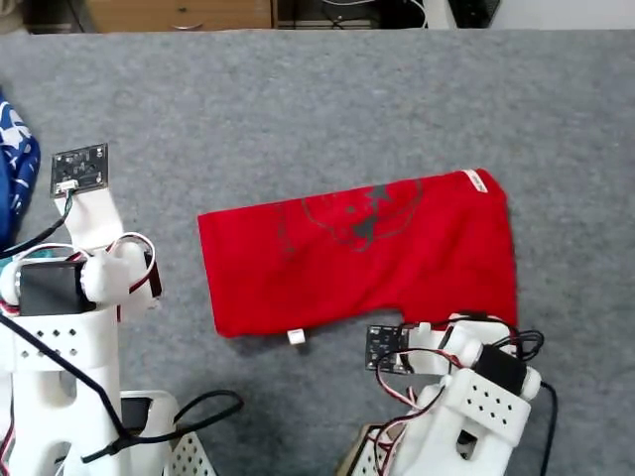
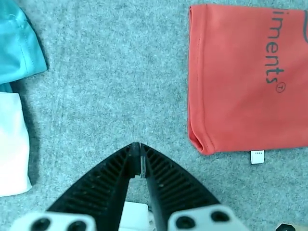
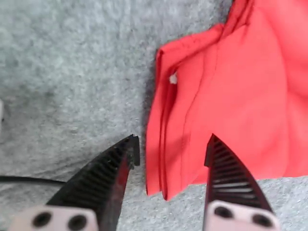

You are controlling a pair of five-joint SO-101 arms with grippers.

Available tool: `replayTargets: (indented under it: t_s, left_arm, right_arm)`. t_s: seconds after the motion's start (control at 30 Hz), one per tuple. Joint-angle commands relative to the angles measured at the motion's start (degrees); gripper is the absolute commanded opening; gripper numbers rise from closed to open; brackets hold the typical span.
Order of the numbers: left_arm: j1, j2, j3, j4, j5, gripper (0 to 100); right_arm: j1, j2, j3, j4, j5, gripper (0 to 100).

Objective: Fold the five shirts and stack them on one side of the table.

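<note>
Red shirt (image 1: 367, 253) lies folded mid-table, long axis running left edge to right edge, hem toward the left. Right gripper (image 3: 173, 144) is open, its fingers straddling a folded shirt edge. Left gripper (image 2: 138, 150) is closed over bare table (image 1: 298, 109).

Gray table (image 1: 298, 99) with clothes.
A red shirt (image 1: 357, 253) lies with its edge between the fingers of the right gripper (image 3: 172, 142). A teal cloth (image 2: 19, 48) and a white cloth (image 2: 12, 144) lie beside the left gripper (image 2: 139, 147).
</note>
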Motion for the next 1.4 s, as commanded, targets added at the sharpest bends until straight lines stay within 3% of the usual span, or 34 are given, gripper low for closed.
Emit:
replayTargets:
  t_s: [0.0,0.17,0.4,0.73,0.97,1.37]
  left_arm:
    - [-0.4,0.2,-0.6,-0.4,0.4,2]
    - [-0.4,0.2,-0.6,-0.5,0.3,2]
    - [-0.4,0.2,-0.6,-0.5,0.4,2]
    - [-0.4,0.2,-0.6,-0.5,0.2,2]
    - [-0.4,0.2,-0.3,-0.5,0.2,2]
    - [-0.4,0.2,-0.2,-0.4,0.2,2]
  right_arm:
    - [-0.7,0.2,4.4,0.7,-0.9,23.9]
    - [-0.3,0.2,3.7,1.8,-0.9,23.9]
    - [-2.3,0.9,-5.8,13.2,-4.0,23.9]
    - [-2.4,19.2,-21.0,17.1,-9.1,23.9]
    - [-2.3,34.8,-28.4,16.1,-9.8,23.9]
    - [-2.2,35.6,-26.9,4.9,-10.2,24.1]
